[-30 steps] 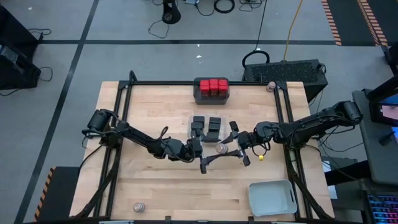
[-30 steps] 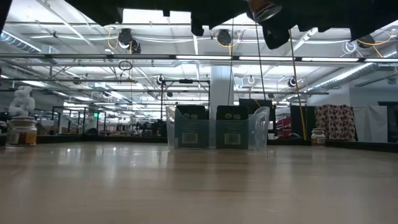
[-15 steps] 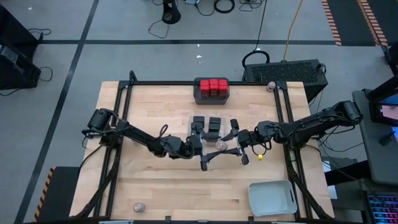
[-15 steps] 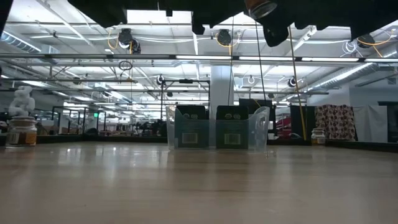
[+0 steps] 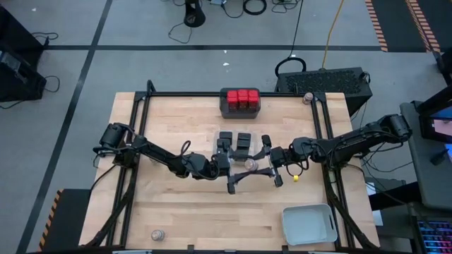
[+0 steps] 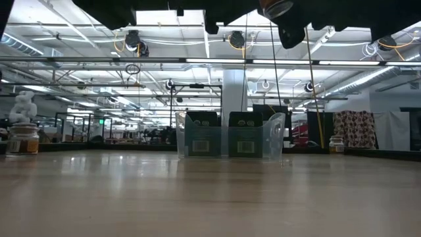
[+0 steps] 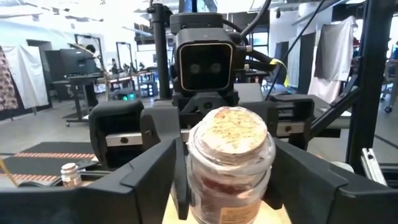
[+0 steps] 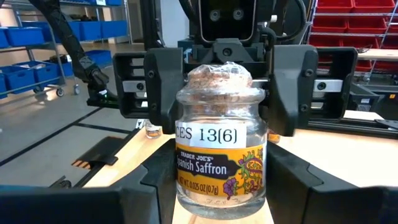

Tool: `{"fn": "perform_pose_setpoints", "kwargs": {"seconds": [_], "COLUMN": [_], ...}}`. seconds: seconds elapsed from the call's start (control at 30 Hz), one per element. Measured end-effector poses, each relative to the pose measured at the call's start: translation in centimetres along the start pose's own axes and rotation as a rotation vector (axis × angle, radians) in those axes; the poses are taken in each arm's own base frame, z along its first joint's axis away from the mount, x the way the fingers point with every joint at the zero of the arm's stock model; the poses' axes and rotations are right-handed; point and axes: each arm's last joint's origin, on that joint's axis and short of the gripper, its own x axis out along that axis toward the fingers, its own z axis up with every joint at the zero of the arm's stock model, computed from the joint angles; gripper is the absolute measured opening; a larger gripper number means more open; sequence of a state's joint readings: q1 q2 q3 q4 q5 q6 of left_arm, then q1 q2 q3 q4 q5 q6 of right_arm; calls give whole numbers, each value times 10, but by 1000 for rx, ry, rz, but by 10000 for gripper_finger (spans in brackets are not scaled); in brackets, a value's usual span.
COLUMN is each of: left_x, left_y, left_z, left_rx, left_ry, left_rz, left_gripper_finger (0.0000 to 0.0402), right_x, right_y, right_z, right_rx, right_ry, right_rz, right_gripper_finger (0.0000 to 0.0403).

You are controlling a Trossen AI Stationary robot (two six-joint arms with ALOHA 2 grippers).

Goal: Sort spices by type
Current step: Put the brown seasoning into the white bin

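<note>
Only right wrist view shows jar [image 8: 221, 137] label: saffron.

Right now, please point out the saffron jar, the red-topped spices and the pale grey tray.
saffron jar [image 8: 222, 165]: right wrist view, its label.
red-topped spices [image 5: 242, 97]: high view, their red tops.
pale grey tray [image 5: 308, 226]: high view, its floor.

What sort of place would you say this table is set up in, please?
Probably a robotics lab or workshop hall: rows of other framed workstations, blue storage bins on shelving, and cables across a taped concrete floor.
</note>
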State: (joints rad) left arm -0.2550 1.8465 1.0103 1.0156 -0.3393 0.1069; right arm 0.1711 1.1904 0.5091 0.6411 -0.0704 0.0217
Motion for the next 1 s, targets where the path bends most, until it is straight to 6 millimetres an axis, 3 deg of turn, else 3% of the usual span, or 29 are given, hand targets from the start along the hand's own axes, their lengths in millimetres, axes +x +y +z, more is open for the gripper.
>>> {"fn": "perform_pose_setpoints", "kwargs": {"seconds": [0.23,0.67,1.0], "left_x": [0,0,0], "left_y": [0,0,1], "left_z": [0,0,-1], "left_rx": [7,14,17], "left_ry": [2,1,12], "left_rz": [-1,3,12], "left_gripper_finger": [202,198,196], "right_x": [0,0,0], "right_y": [0,0,0], "right_z": [0,0,-6], "right_rx": [0,-7,-2], "right_ry": [0,-6,66], "right_rz": [-1,-1,5], "right_gripper_finger": [165,168,252]}}
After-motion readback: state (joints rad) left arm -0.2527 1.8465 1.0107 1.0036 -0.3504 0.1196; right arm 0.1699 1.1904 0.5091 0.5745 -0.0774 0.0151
